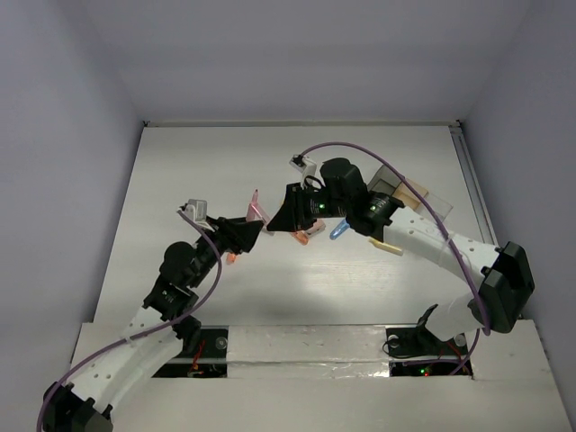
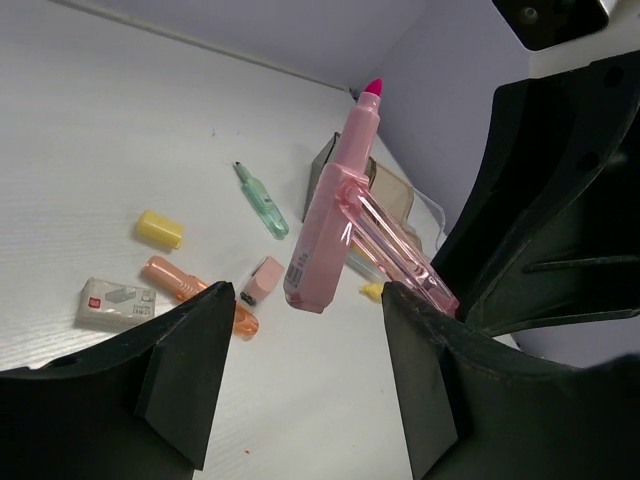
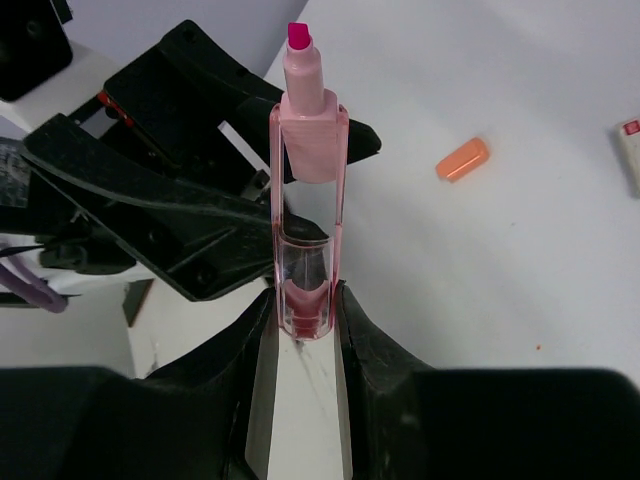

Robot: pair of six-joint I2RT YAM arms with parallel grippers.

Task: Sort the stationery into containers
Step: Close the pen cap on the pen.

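Closest to the right wrist lens, clamps the pink highlighter (image 3: 305,200) by its clear lower end in the right gripper (image 3: 303,312), jaws tight on it, chisel tip bare and up, clear of the table (image 3: 520,300), with the left gripper (image 2: 305,335) set around its barrel, jaws apart and seemingly not touching. In the left wrist view, hides part of the containers (image 2: 392,195) behind the pen and half of the orange highlighter (image 2: 170,275) behind a left finger (image 2: 185,380), and in the right one cuts the eraser (image 3: 630,150) off at the frame edge. Carries a red logo on the eraser's label, print too small to read.
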